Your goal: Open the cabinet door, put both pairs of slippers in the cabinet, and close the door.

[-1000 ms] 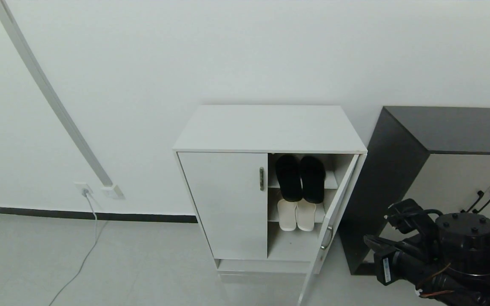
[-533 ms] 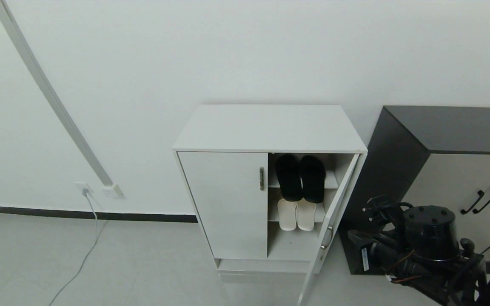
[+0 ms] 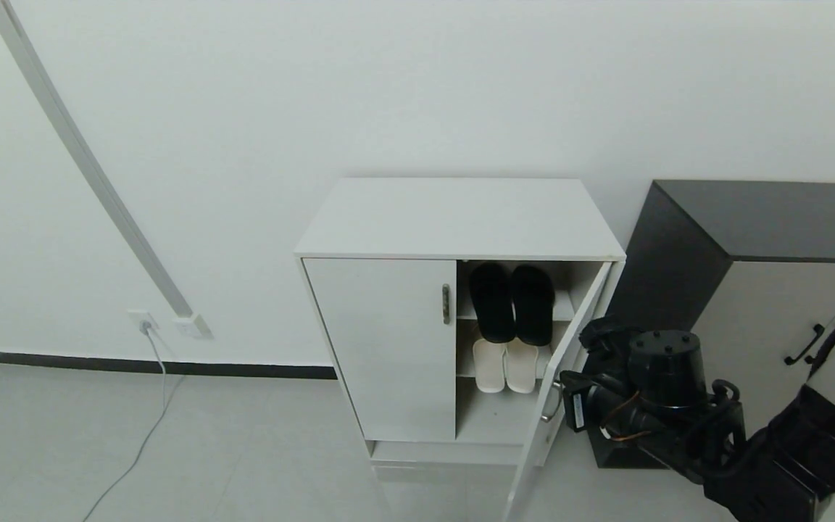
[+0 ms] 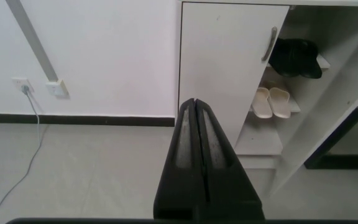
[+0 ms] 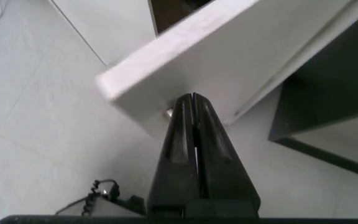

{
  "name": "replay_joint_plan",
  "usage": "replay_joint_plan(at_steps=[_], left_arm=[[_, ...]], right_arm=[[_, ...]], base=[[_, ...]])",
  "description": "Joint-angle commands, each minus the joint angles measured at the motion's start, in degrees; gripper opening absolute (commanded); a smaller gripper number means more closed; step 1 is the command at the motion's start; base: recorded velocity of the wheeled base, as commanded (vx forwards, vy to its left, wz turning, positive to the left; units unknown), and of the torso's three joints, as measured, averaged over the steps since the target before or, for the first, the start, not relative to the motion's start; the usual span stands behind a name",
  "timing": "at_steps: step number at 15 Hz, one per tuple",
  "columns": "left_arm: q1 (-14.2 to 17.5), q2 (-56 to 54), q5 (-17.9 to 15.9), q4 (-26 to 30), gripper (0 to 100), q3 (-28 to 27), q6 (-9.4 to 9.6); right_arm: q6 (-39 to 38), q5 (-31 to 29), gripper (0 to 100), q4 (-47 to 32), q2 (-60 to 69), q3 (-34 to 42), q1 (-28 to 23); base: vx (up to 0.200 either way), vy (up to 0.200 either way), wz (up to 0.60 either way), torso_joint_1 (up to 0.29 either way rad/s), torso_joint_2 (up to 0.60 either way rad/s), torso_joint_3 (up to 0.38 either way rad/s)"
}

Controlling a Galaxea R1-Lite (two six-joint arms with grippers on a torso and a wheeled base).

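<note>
Right wrist view has the right gripper (image 5: 193,101) with its two fingers pressed flat together on nothing, the tip right up against the outer face of the open cabinet door (image 5: 229,56), near that door's free edge; whether it touches the panel cannot be told. A small metal piece shows on the door just beside the fingertips. From the head view the right arm (image 3: 667,377) is stretched low and forward beside the cabinet's right side, its wrist turned in toward the door, between the white cabinet (image 3: 454,217) and a dark cabinet (image 3: 751,217) standing next to it. The left gripper (image 4: 194,109) is also closed with nothing between its fingers. It hangs above the floor (image 4: 73,168), well apart from the cabinet front and pointed toward the closed left door (image 3: 381,348), which carries a vertical handle (image 3: 446,304) at its inner edge. The right door stands swung out on the cabinet's right side, leaving the right half open. Inside, the black slippers (image 3: 512,301) lie side by side on the upper shelf, their ends hanging over its front edge. The white slippers (image 3: 504,366) lie side by side on the shelf below, likewise at its front edge. On the wall behind, well left of the cabinet, a socket (image 3: 143,322) has a cable trailing down to the floor.
</note>
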State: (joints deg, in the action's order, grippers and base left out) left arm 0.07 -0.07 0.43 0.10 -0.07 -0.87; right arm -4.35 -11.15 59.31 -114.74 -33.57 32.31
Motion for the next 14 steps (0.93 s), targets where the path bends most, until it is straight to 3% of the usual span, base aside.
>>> replay_joint_plan(at_steps=[1, 14], left_arm=[[0.0, 0.1, 0.0, 0.0, 0, 0.1, -0.01], [0.0, 0.1, 0.2, 0.0, 0, 0.0, -0.01]], right_arm=[[0.0, 0.3, 0, 0.0, -4.2, -4.3, -1.0], [0.2, 0.8, 0, -0.8, -17.4, -25.8, -4.4]], base=[[0.000, 0.000, 0.00, 0.000, 0.00, 0.000], [0.000, 0.000, 0.00, 0.000, 0.00, 0.000]])
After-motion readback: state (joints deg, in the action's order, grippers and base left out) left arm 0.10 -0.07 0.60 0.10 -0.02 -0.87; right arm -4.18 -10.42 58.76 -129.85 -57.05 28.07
